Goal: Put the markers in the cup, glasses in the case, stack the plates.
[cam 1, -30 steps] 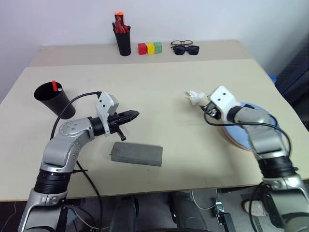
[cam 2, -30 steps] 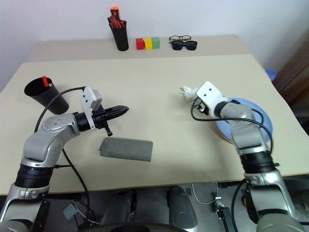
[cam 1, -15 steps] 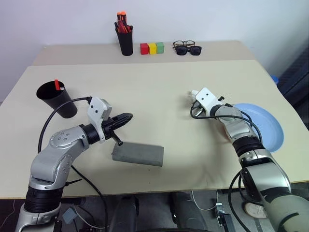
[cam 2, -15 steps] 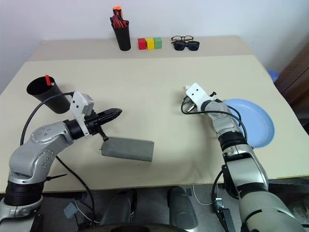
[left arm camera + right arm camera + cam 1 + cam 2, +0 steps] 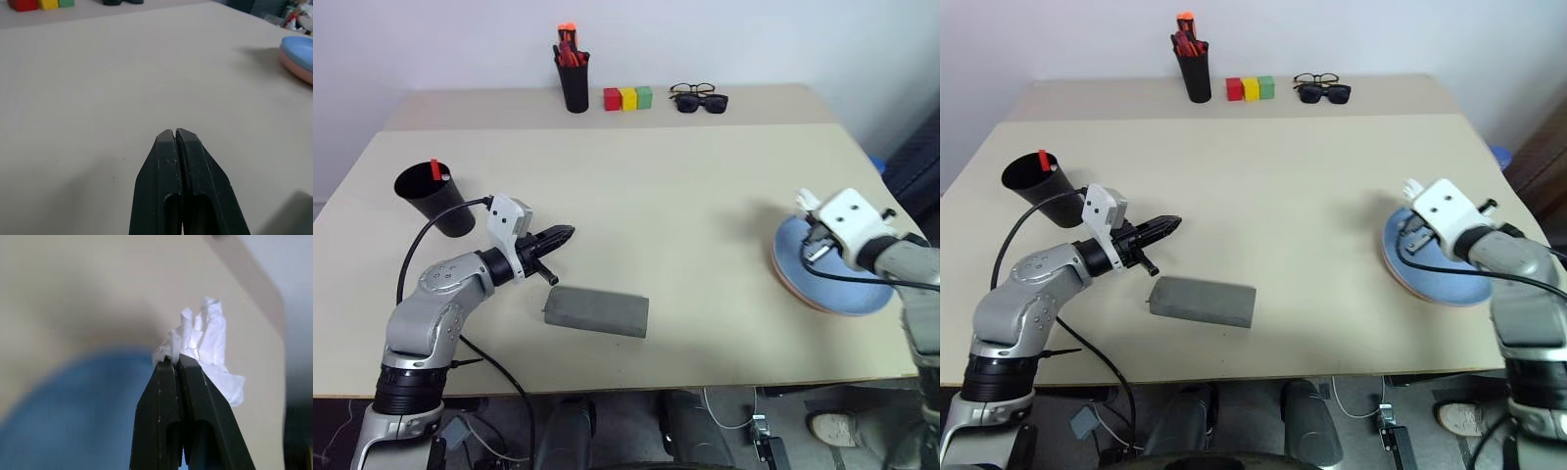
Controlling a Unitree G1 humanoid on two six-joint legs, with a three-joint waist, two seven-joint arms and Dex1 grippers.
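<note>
White crumpled tissue (image 5: 208, 345) pinched in right gripper (image 5: 175, 361) above plates (image 5: 1400, 274).

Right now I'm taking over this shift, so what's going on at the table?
The right claw is shut on a crumpled white tissue, held above the stacked plates, light blue on pink, at the table's right edge. The left claw is shut and holds nothing, hovering over the table just beyond the closed grey case. The black cup at the left has a red-tipped marker in it.
</note>
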